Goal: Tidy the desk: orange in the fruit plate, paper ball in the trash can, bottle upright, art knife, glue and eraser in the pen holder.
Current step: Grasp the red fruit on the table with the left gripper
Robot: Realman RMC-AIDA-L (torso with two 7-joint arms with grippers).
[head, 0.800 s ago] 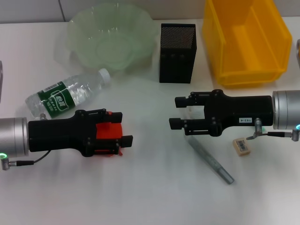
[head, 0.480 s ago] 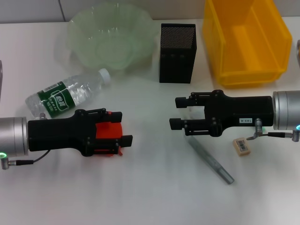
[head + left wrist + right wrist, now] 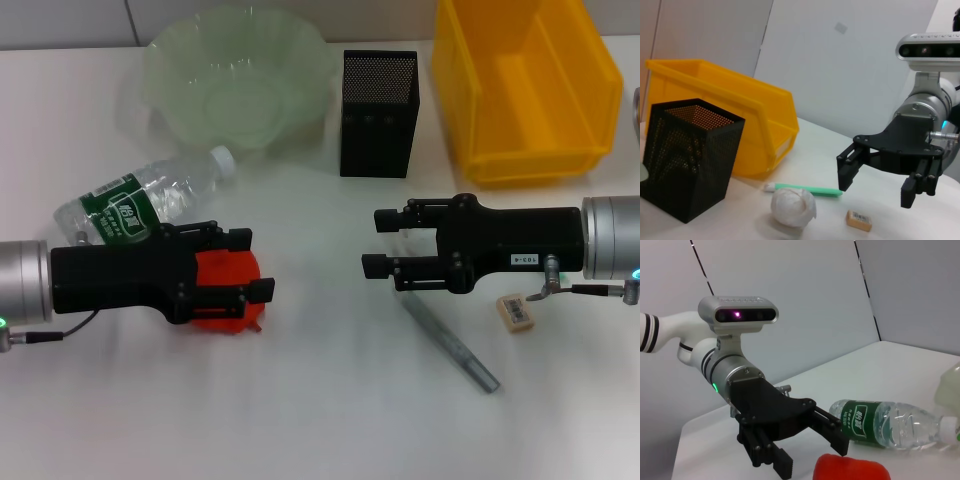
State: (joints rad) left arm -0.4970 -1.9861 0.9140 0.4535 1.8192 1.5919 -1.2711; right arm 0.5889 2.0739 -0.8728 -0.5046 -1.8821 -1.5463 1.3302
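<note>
Orange (image 3: 222, 295) half-hidden between the left gripper's (image 3: 250, 264) spread fingers; right gripper's (image 3: 377, 240) fingers apart.

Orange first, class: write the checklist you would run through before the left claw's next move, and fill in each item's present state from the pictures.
1. Left claw lined up over the orange: ok, its fingers straddle it.
2. Claw closed on the orange: not ok, the right wrist view shows the fingers spread.
3. Fruit plate ready to receive it: ok, nothing lies in it.
4. Bottle clear of the lift: cannot tell, it lies close beside the left arm.
5. Right claw out of the way: ok, open and well apart from the left one.
</note>
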